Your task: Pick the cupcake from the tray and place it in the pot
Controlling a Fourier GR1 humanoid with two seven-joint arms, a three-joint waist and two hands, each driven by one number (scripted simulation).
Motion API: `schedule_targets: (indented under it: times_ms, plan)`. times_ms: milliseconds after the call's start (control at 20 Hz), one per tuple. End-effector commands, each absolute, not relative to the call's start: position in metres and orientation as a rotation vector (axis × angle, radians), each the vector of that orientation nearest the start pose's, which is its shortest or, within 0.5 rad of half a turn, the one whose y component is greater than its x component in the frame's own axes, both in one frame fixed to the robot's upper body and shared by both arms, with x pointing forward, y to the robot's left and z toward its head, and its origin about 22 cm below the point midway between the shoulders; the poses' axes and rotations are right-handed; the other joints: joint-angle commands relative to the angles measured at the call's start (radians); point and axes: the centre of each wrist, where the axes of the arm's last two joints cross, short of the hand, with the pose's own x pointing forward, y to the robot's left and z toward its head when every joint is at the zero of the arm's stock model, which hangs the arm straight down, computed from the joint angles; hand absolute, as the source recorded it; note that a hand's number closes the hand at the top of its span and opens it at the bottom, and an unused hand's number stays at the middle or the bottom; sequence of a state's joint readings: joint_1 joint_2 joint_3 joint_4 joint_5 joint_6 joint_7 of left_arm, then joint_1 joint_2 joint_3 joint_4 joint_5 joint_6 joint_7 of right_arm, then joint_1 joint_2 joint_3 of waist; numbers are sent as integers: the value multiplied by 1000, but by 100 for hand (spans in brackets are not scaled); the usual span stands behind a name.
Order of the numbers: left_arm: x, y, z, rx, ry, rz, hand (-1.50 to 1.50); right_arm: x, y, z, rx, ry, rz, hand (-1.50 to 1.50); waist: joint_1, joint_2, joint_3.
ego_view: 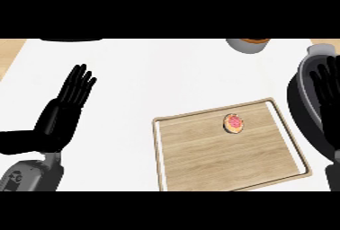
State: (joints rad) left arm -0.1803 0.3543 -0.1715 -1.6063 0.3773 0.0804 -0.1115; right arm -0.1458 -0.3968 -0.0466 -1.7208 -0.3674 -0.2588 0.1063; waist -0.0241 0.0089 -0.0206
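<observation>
A small cupcake (233, 123) with pink frosting sits in the upper middle of a wooden tray (199, 157). The dark pot (304, 101) stands just right of the tray at the view's right edge, its tan handle (321, 48) pointing away. My right hand (330, 87) hovers over the pot, open with straight fingers, to the right of the cupcake and apart from it. At the left, far from the tray, my left hand (66, 110) is open with fingers up.
A grey bowl (248, 45) with something brown inside stands at the far edge, above the tray. A dark object (69, 39) shows at the far left edge. The white counter (146, 81) spreads between my left hand and the tray.
</observation>
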Motion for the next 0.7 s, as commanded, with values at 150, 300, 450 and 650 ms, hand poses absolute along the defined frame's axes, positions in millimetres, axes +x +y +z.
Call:
schedule_targets:
  times_ms: [150, 300, 450, 650]
  plan:
    - [286, 271, 71, 92, -1728, 9, 0, 279, -348, 86, -275, -1810, -45, 150, 35, -4, 23]
    - [285, 282, 66, 118, -1706, 0, 0, 274, -376, 124, -697, -1728, 557, 150, 65, 30, -12]
    - [288, 289, 77, 187, -1639, 54, 0, 274, -368, 27, -687, -1743, 190, -150, 48, 0, 24]
    - [279, 284, 92, 183, -1618, 69, 0, 284, -370, 36, -562, -1944, 172, -150, 32, -9, 22]
